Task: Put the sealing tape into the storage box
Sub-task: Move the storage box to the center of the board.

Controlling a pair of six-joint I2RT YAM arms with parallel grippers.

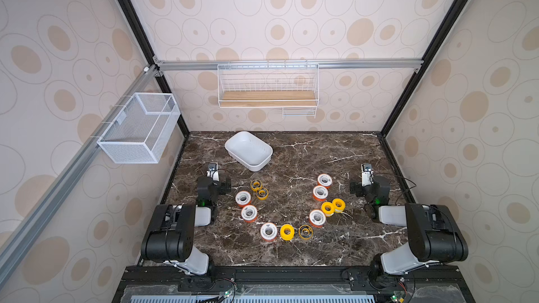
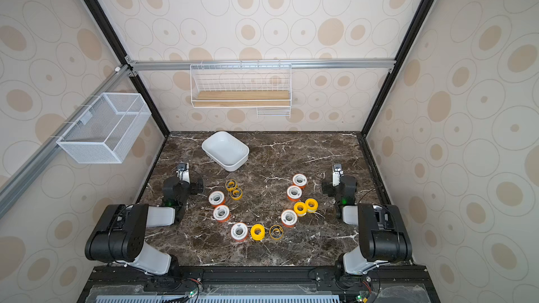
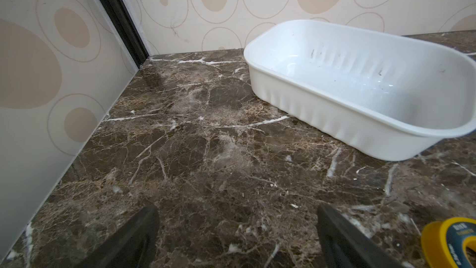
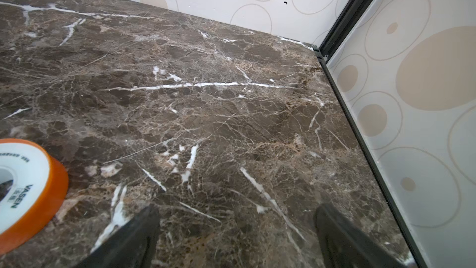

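Hovering over counter with left gripper and right gripper spread wide; catching only fingertips, tape cropped at frame edge, box corner clipped.

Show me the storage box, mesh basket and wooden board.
storage box (image 1: 248, 149), in a top view, bare inner floor.
mesh basket (image 1: 128, 151), in a top view, front wall.
wooden board (image 1: 267, 96), in a top view, its middle.

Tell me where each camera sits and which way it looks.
Both top views: overhead, near edge, looking down on the table, sealing tape spools and storage box; left arm and right arm show.
Left wrist: on the left arm, facing the storage box and far corner; open left gripper shows.
Right wrist: on the right arm, facing the opposite corner; open right gripper shows.
Shared: storage box, in top and left wrist views.
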